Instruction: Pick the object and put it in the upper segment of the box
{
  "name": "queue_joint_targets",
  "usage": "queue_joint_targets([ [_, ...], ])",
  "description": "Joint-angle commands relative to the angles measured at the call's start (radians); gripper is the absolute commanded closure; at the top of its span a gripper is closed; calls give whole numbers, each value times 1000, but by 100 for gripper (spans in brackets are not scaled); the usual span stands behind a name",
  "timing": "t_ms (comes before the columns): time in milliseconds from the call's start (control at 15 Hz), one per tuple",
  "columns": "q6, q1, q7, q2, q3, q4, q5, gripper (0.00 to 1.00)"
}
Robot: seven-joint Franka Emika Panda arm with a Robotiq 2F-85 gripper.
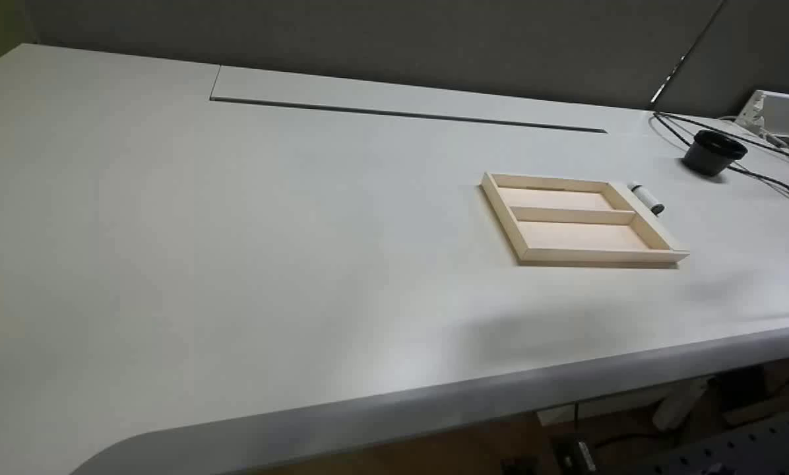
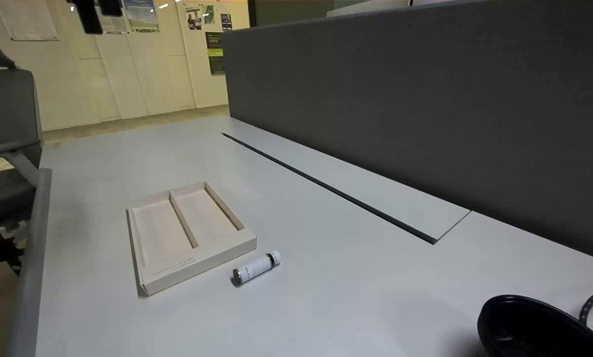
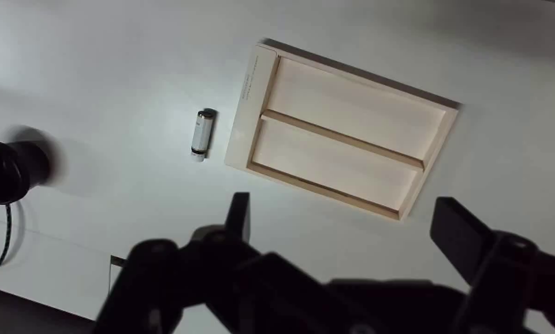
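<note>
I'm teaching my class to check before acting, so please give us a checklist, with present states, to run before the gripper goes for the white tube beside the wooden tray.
1. Gripper open: ok, jaws wide apart.
2. White tube lying on its side on the table: ok.
3. Tube separate from the wooden tray: ok, a gap shows in the wrist view.
4. Gripper lined up with the tube: not ok, the tube lies left of both jaws in the wrist view.
5. Upper compartment identified: cannot tell; the divider makes two, seen from different sides.
6. Black container away from the tube: ok.
</note>
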Motion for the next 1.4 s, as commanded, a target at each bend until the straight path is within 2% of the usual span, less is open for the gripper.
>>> queue_joint_targets([
  [0,-2,14,4,1,-12,2,-4,0],
  [133,20,12,7,-4,-14,-5,-7,0],
  [267,114,-15,57,11,-21,-25,-45,0],
  [333,175,-32,74,29,-32,-36,-61,0],
  [467,370,-83,119,89,-74,-68,-86,0],
  [600,451,-122,77,203,-157,-72,14,0],
  [800,420,-126,-133,312,-239,-65,262,0],
  [867,358,-155,-207,389,-256,-36,379,0],
  [933,416,-143,-146,329,-236,-78,283,0],
  [1067,420,-146,-166,346,-233,-78,294,0],
  [1200,537,-172,-91,458,-259,-1,214,0],
  [1267,655,-196,-54,560,-287,60,145,0],
  [1333,698,-203,-60,629,-290,96,135,0],
])
